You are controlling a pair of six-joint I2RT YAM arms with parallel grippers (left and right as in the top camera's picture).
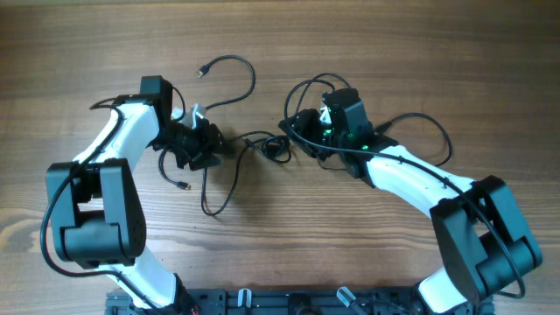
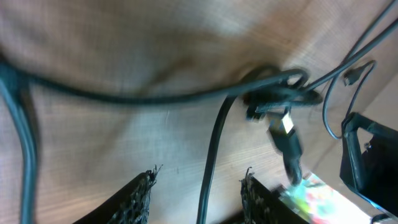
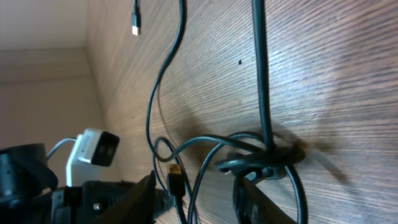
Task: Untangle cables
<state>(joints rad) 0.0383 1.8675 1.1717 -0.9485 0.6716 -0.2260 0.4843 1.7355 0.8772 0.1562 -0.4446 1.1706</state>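
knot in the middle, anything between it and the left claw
Nothing visible: only table separates the left claw from the knot, and one cable from it runs between the claw's open fingers.

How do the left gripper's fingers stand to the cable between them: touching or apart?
Apart. The left wrist view shows the cable running between the fingers of the left gripper, with bare tabletop on both sides.

My overhead camera looks straight down on the whole desk [image 1: 79, 52], while both wrist cameras skim low and close over it, facing each other across the same cable knot [image 2: 277, 93].
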